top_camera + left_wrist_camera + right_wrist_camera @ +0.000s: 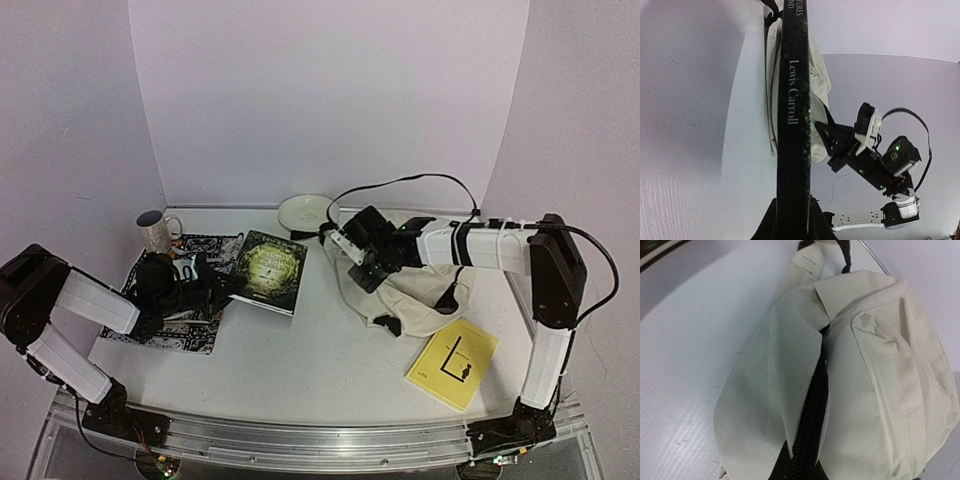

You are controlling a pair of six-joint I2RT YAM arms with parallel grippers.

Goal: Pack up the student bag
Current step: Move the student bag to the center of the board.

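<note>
Bag lies just right of the book, its long axis slanting away from it toward the near side. The right gripper, closed, is set at the bag's end nearest the book; whether fabric is pinched cannot be told. The book is clamped by the left gripper on its side away from the bag. "Lewis Carroll" is read on its spine.
</note>
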